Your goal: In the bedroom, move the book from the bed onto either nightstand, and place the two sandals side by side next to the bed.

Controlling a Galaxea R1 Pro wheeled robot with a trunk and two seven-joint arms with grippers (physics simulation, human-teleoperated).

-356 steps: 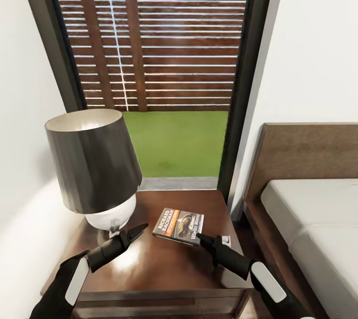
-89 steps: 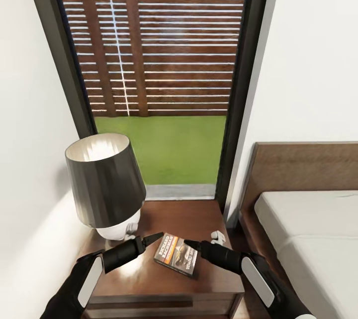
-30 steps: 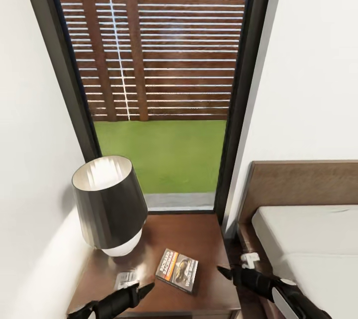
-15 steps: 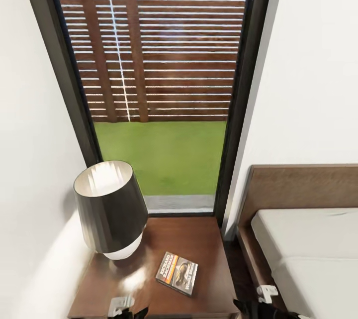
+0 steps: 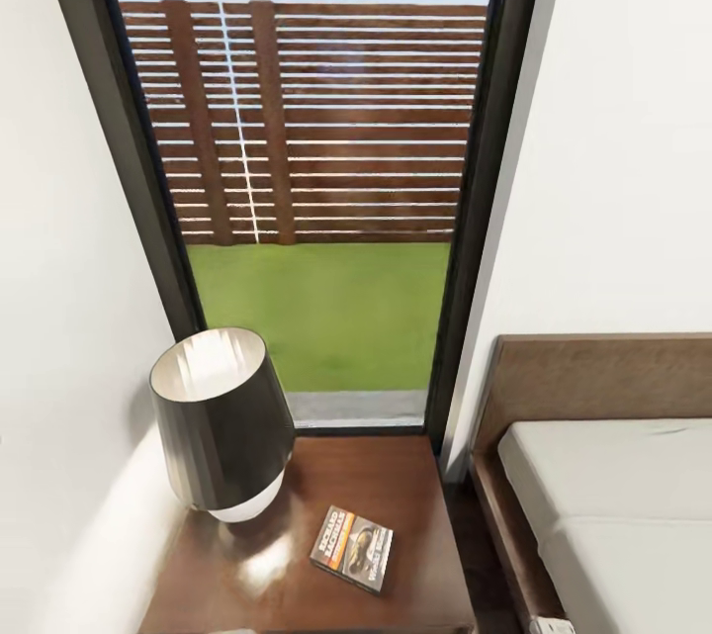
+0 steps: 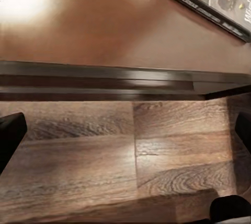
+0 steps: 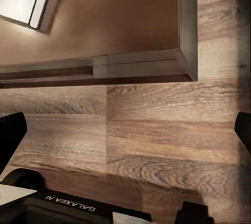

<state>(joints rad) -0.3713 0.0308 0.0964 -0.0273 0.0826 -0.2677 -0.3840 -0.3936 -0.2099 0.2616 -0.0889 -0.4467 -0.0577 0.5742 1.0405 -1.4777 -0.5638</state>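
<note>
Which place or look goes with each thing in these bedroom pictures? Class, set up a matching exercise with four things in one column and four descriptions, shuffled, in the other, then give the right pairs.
Things
1. the book
2. the lamp
3. the bed
4. the fence

Descriptions
a. pale grey mattress against a brown headboard
b. brown slats outside, beyond the grass
c. lying flat on the nightstand, nearer the front edge
d. dark shade on a white base, at the nightstand's far-left corner

Pairs: 1-c, 2-d, 3-a, 4-b
</note>
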